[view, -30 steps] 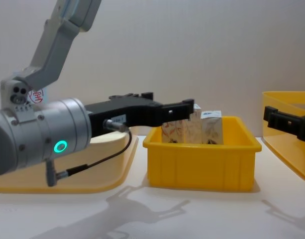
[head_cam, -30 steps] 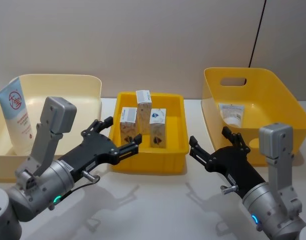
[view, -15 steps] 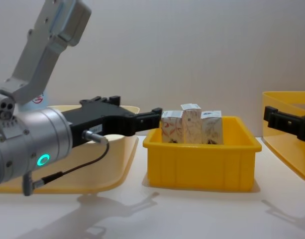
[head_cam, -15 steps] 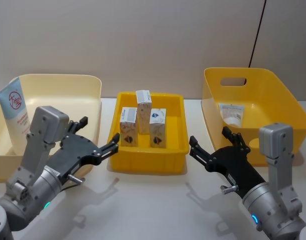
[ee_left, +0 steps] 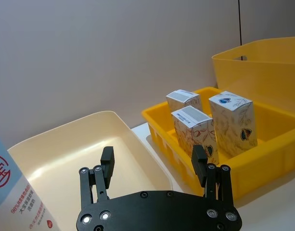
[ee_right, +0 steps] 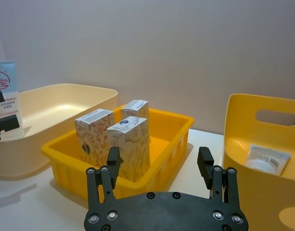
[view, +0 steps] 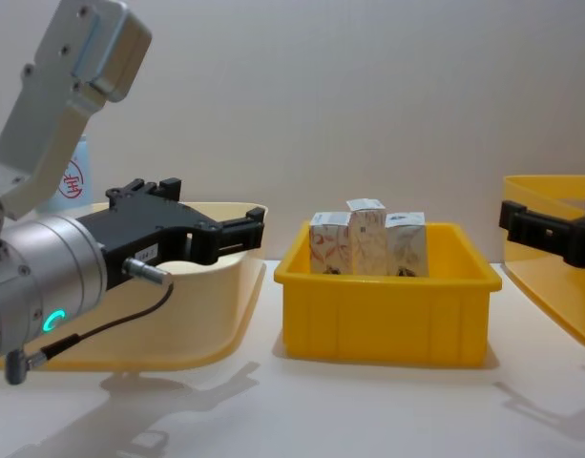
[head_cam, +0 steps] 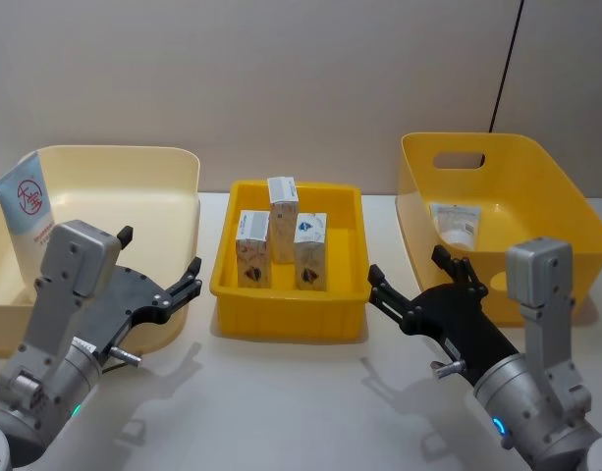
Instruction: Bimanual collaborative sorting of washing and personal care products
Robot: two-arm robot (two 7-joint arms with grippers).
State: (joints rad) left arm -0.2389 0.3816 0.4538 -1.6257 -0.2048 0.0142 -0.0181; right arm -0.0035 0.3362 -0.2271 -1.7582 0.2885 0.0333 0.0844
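Three white cartons with orange swirl print (head_cam: 281,240) (view: 366,243) stand upright in the small yellow bin (head_cam: 291,319). One pale-blue tube with a red ring logo (head_cam: 30,211) leans in the cream tray (head_cam: 114,150) at the left. Another tube (head_cam: 456,224) lies in the big yellow bin (head_cam: 536,167) at the right. My left gripper (head_cam: 160,257) (ee_left: 153,159) is open and empty, over the tray's right front corner, left of the cartons. To the right of the small bin, in front of it, my right gripper (head_cam: 407,270) (ee_right: 159,156) is open and empty.
All three containers stand in a row on the white table (head_cam: 301,412). A wall runs close behind them, with a black cable (head_cam: 507,69) running down it. The table's front strip lies between the two arms.
My left gripper has drawn back to the left, from the small yellow bin's left front corner to the cream tray's corner, still open. The right gripper has barely moved. The cartons stay put.
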